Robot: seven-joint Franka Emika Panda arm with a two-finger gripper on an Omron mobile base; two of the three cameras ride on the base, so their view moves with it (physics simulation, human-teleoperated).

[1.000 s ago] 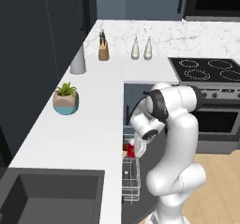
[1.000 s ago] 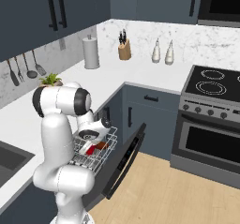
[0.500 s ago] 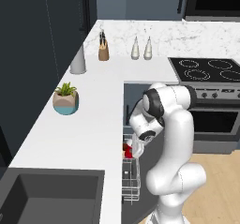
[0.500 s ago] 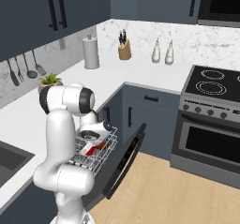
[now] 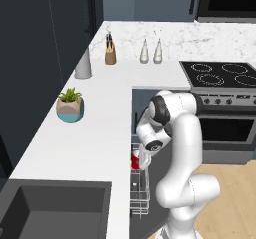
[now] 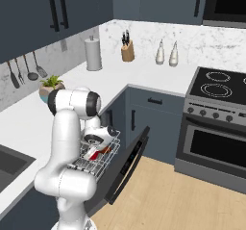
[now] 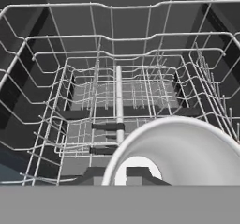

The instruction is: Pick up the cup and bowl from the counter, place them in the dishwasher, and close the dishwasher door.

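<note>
The arm is bent low over the pulled-out white wire rack point(image 6: 98, 154) of the dishwasher point(image 5: 142, 183), below the near edge of the worktop point(image 5: 85, 133). The hand point(image 6: 98, 138) is seen just above the rack, its fingers drawn together; whether anything is gripped cannot be told. The cup point(image 5: 135, 160) is seen as a red patch in the rack beside the hand. The dishwasher door point(image 6: 126, 165) is hanging open.
</note>
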